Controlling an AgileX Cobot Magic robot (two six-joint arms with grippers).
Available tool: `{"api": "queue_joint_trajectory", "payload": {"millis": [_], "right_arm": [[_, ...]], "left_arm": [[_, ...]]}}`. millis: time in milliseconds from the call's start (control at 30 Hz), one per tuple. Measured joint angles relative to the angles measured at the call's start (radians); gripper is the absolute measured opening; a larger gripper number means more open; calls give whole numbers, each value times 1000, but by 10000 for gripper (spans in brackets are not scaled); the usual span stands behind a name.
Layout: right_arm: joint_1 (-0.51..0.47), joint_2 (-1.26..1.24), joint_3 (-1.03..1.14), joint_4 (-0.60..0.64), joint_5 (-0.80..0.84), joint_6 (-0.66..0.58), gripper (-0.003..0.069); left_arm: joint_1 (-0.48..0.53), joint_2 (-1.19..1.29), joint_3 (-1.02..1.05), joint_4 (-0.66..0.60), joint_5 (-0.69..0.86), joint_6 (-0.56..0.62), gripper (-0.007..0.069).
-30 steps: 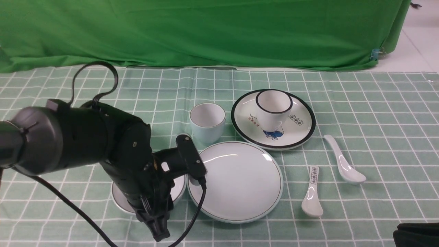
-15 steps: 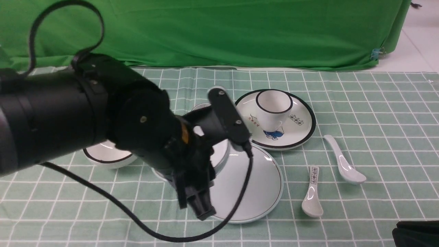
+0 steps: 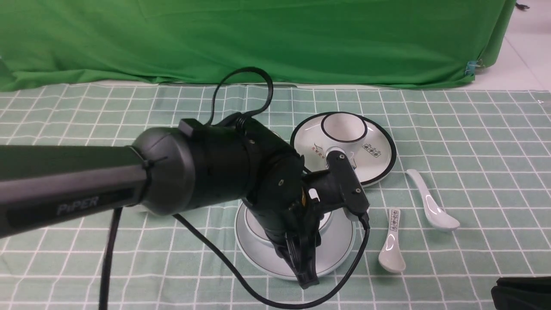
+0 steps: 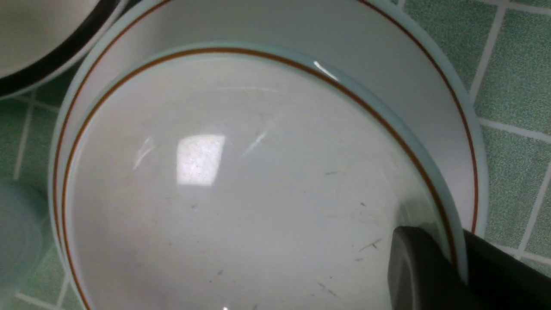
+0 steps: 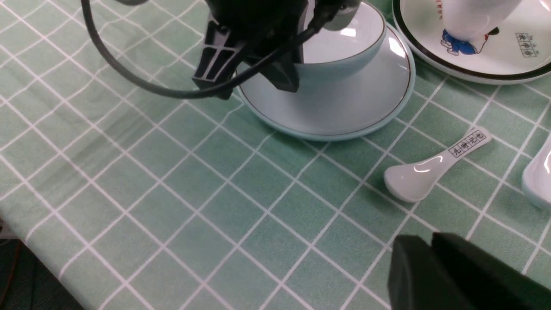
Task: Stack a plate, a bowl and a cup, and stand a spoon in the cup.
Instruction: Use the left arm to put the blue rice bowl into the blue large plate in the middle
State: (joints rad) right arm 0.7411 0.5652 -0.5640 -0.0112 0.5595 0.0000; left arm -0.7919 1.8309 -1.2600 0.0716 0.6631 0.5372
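We see the table (image 3: 482,172) first, under a green checked cloth. On it, left of the two spoons, lies the plain plate (image 3: 275,267), and the shallow bowl (image 3: 258,224) is over it — our left gripper (image 3: 305,282) is clamped on the bowl's rim. On the far side sits the black-rimmed plate (image 3: 379,165), holding the black-rimmed cup (image 3: 344,129). To the right lie the plain spoon (image 3: 432,206) and, nearer, the printed spoon (image 3: 392,247). We cannot tell whether our right gripper (image 5: 434,262) is open or together.
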Motion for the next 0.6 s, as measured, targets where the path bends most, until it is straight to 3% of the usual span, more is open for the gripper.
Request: {"api": "queue_joint_trajectory", "payload": {"millis": [200, 600], "right_arm": [[0, 0, 0, 0, -1, -6, 90], [0, 0, 0, 1, 0, 0, 90]], "left_arm": [[-4, 26, -2, -10, -6, 57, 27], [-4, 38, -2, 49, -77, 62, 67]]}}
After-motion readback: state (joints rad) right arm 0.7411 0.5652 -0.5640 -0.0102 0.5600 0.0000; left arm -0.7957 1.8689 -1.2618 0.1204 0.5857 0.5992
